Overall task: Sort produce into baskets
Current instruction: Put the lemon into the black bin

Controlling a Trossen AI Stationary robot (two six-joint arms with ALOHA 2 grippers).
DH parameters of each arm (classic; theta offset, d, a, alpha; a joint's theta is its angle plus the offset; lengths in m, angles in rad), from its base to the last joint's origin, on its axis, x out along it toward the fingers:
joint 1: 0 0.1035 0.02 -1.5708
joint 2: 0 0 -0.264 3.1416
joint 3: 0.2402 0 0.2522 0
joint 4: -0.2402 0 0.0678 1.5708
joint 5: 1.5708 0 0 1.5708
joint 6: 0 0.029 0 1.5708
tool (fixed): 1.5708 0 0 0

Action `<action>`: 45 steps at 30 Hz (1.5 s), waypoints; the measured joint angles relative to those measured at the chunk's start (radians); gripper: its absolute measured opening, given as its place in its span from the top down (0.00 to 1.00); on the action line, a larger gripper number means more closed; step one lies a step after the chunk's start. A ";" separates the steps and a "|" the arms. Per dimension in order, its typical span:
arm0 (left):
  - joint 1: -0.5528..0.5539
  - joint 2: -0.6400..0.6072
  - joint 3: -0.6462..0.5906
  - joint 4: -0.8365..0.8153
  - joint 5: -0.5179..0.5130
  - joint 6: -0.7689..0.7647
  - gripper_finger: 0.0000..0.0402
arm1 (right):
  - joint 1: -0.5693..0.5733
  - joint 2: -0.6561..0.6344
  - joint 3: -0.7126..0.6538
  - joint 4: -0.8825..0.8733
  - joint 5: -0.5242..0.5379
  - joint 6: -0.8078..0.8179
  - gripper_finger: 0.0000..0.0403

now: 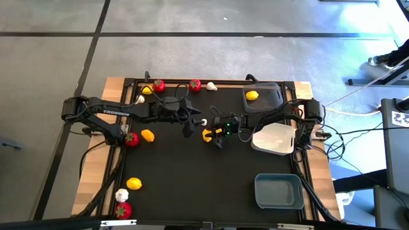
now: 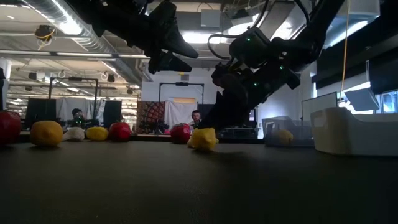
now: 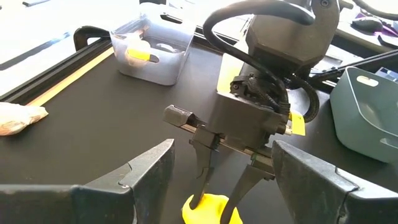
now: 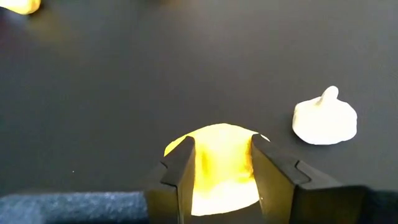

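Observation:
My right gripper point(image 1: 215, 135) stands at the table's middle, shut on a yellow lemon point(image 1: 206, 135) that sits on the black mat. My left gripper point(image 1: 189, 129) hovers just left of it, open and empty; in the left wrist view its fingers frame the right gripper and the lemon point(image 3: 210, 209). A white garlic bulb point(image 1: 203, 121) lies on the mat just behind the lemon, and it also shows in the right wrist view point(image 4: 325, 121). The dark grey basket point(image 1: 271, 102) at the back right holds one lemon point(image 1: 252, 96). The white basket point(image 1: 276, 139) and the blue-grey basket point(image 1: 279, 191) are on the right. My right gripper pinches the lemon's two opposite sides point(image 4: 200, 163) between its two fingers point(image 4: 180, 168). The fingers slant down at it from the table's right. In the low view the lemon's underside point(image 2: 203, 147) rests on the mat.
Loose produce lies along the far edge: red fruits point(image 1: 158, 85) point(image 1: 195, 84), a lemon point(image 1: 147, 90), garlic bulbs point(image 1: 211, 87) point(image 1: 140, 99). At the left are a red fruit point(image 1: 131, 139) and a lemon point(image 1: 147, 135). At the near left corner are a lemon point(image 1: 133, 183), a garlic bulb point(image 1: 121, 195) and a red fruit point(image 1: 123, 209).

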 joint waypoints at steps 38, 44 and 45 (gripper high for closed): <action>0.000 0.000 0.000 0.000 -0.003 0.009 0.35 | -0.008 -0.222 0.043 -0.488 0.177 0.029 0.38; 0.000 0.000 0.000 0.000 -0.027 0.009 0.35 | -0.008 -0.223 0.149 -0.631 0.178 0.086 0.27; 0.000 0.000 0.000 0.000 -0.027 0.009 0.35 | -0.008 -0.223 0.162 -0.662 0.184 0.105 0.26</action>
